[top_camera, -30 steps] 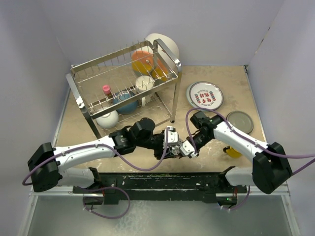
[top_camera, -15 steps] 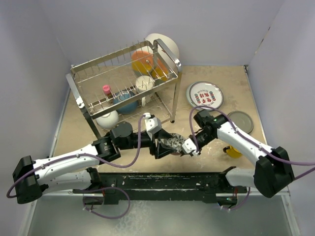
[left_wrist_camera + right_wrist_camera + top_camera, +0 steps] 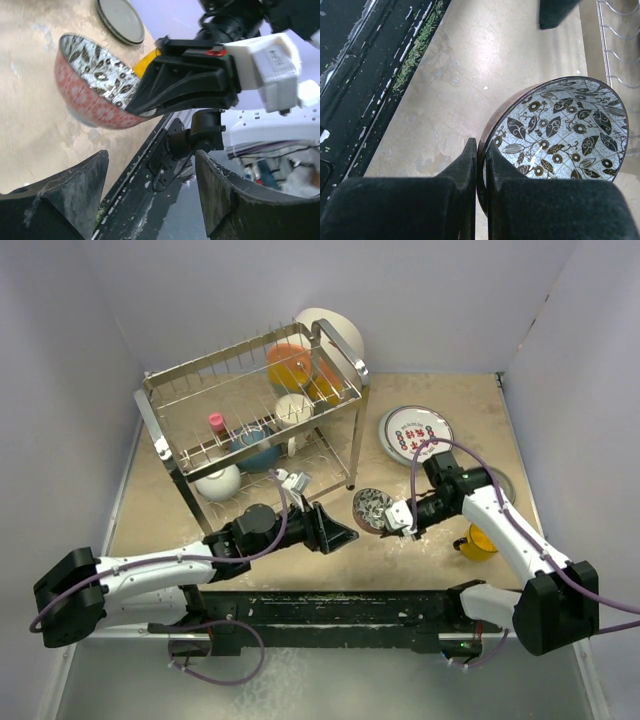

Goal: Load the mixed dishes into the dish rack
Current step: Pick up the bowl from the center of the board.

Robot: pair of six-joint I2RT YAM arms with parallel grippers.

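Observation:
My right gripper is shut on the rim of the small grey-patterned bowl. The bowl is red outside and hangs tilted above the table. My left gripper stands open and empty just left of the bowl, apart from it. The dish rack at the back left holds a blue bowl, a white bowl and a white cup. The red-lettered plate, a grey plate and a yellow cup lie on the table at the right.
Orange dishes and a small pink piece sit in the rack, and a white plate stands behind it. The rack's leg is just behind the bowl. Grey walls close three sides; the black base rail runs along the near edge.
My left gripper opened, let go of the patterned bowl and turned almost in place. The right gripper keeps the bowl and has moved it a little back and to the right.

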